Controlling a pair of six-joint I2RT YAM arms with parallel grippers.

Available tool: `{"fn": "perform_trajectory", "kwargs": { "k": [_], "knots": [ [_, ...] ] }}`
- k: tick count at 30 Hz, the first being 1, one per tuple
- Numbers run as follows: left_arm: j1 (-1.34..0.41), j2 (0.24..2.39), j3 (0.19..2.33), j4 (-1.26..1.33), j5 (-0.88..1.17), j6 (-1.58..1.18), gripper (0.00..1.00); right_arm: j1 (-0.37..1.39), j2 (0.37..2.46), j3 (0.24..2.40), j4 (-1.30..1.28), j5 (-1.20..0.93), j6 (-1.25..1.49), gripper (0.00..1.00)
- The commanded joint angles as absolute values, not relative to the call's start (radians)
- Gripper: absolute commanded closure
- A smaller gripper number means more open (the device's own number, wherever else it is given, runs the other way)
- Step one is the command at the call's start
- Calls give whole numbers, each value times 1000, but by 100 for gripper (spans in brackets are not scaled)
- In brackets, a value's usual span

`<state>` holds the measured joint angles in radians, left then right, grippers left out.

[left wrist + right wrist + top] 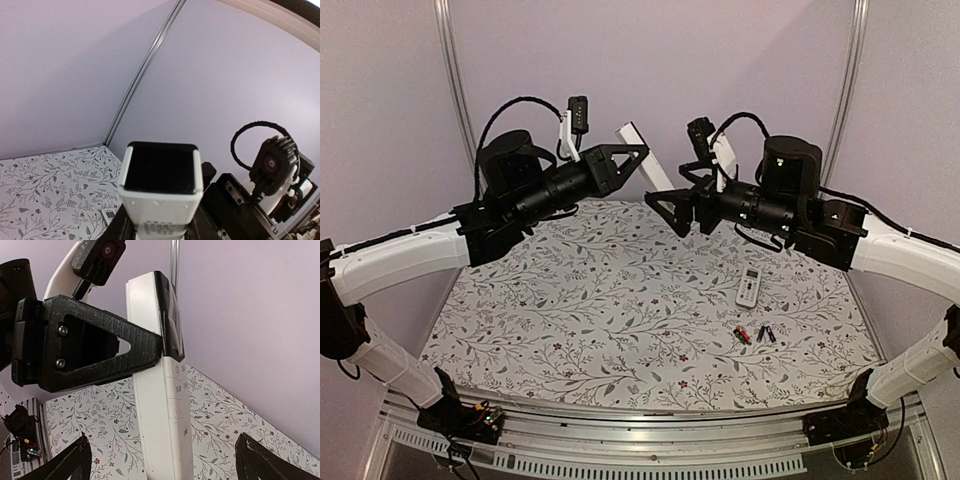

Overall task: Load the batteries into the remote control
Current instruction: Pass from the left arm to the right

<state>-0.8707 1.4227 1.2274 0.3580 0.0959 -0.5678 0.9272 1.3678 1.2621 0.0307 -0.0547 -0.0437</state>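
Observation:
A long white remote control (645, 158) with a dark display is held up in the air above the table's far middle. My left gripper (638, 155) is shut on its upper part; in the left wrist view the remote (160, 190) stands between the black fingers (207, 175). My right gripper (165, 460) is open, its two fingertips wide apart on either side of the remote's lower end (160, 405) without touching it. The batteries (755, 334), one red and two black, lie on the cloth at the right, near the front.
A smaller white remote (748, 287) with a display lies on the floral cloth (600, 310) just behind the batteries. Pale walls close in the back and sides. The right arm's wrist camera (272, 167) faces the left wrist.

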Motion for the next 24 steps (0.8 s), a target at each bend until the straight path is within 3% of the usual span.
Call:
{"fn": "perform_trajectory", "kwargs": {
  "k": [1,5,13,16,20,21,23,24],
  "knots": [
    [-882,1423,1228,315,33,-612,100,972,1460,1346,-23,237,-112,1],
    [-882,1420,1226,316,21,-615,100,982,1519,1393,-18,318,-122,5],
    [-883,1430,1223,318,25,-618,100,983,1521,1363,45,299,-132,65],
    [-882,1434,1224,320,26,-616,100,983,1517,1363,40,299,-128,74],
    [-881,1435,1224,320,39,-593,100,984,1515,1370,15,272,-119,98],
    [-880,1429,1223,321,48,-575,90,983,1510,1372,8,250,-118,100],
    [-875,1410,1208,335,81,-520,50,976,1497,1373,2,160,-119,100],
    [-872,1394,1197,342,102,-482,34,967,1487,1372,-25,86,-121,100]
  ]
}}
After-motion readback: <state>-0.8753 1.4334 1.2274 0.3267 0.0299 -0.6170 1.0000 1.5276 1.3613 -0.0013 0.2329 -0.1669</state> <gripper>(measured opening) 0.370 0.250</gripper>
